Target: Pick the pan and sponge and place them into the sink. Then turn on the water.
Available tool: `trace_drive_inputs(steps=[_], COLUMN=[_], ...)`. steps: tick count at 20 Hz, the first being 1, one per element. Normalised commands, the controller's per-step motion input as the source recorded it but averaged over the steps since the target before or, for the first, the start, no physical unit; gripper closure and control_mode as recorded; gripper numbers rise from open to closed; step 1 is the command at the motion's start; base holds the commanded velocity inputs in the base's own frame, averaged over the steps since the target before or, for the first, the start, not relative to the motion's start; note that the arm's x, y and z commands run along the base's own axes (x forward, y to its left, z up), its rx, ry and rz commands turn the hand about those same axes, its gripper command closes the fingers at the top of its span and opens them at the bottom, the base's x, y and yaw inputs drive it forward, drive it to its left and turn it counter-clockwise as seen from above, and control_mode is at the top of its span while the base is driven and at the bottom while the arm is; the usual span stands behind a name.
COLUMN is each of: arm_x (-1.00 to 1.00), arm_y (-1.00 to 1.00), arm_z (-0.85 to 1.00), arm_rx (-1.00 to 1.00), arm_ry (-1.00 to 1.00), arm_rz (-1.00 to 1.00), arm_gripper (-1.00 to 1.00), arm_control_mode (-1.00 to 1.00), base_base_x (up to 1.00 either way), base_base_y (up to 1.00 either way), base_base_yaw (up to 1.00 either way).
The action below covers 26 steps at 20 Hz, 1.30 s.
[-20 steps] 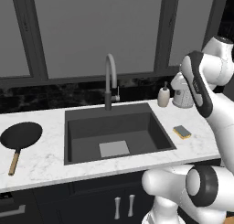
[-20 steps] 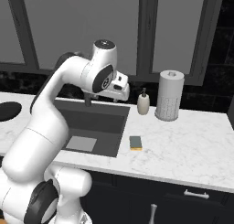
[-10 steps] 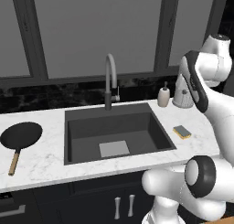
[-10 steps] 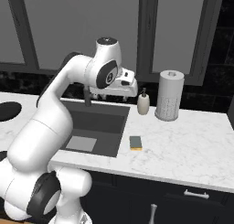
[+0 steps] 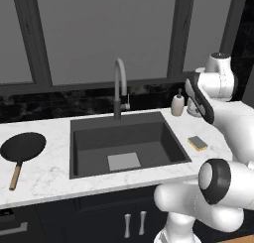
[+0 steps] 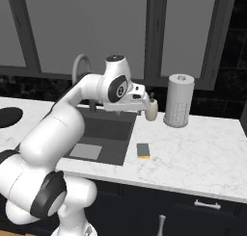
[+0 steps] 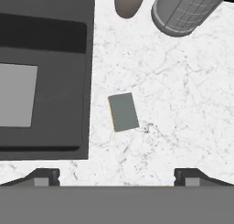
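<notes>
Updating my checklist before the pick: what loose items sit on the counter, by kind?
Frying pan: 1
Sponge: 1
Soap bottle: 1
Paper towel roll: 1
Total: 4

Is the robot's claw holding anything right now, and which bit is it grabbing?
Nothing is held. The gripper is open, up above the counter, with the sponge lying untouched below it beside the sink.

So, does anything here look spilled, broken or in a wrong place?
Nothing stands out. The sponge lies flat on the counter right of the sink, a little askew to its edge. The pan sits flat on the left.
</notes>
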Motion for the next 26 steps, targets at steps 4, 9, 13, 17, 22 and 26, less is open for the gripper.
trace_drive_inputs(steps=[4, 9, 13, 17, 22, 26], arm_x=[0.01, 0.09, 0.13, 0.11, 0.18, 0.34], arm_y=[-0.26, -0.22, -0.01, 0.00, -0.01, -0.14], arm_z=[-0.28, -0.46, -0.65, -0.66, -0.53, -0.13], arm_rx=[0.00, 0.01, 0.02, 0.04, 0.06, 0.02], arm_ry=[0.05, 0.13, 0.09, 0.00, 0.00, 0.00], arm_rz=[0.00, 0.00, 0.00, 0.03, 0.01, 0.00], arm_gripper=[-1.00, -1.00, -1.00, -1.00, -1.00, -1.00], arm_control_mode=[-1.00, -1.00, -1.00, -1.00, -1.00, -1.00], base_base_x=[0.00, 0.00, 0.00, 0.00, 0.00, 0.00], base_base_y=[0.00, 0.00, 0.00, 0.00, 0.00, 0.00], base_base_yaw=[0.00, 0.00, 0.00, 0.00, 0.00, 0.00])
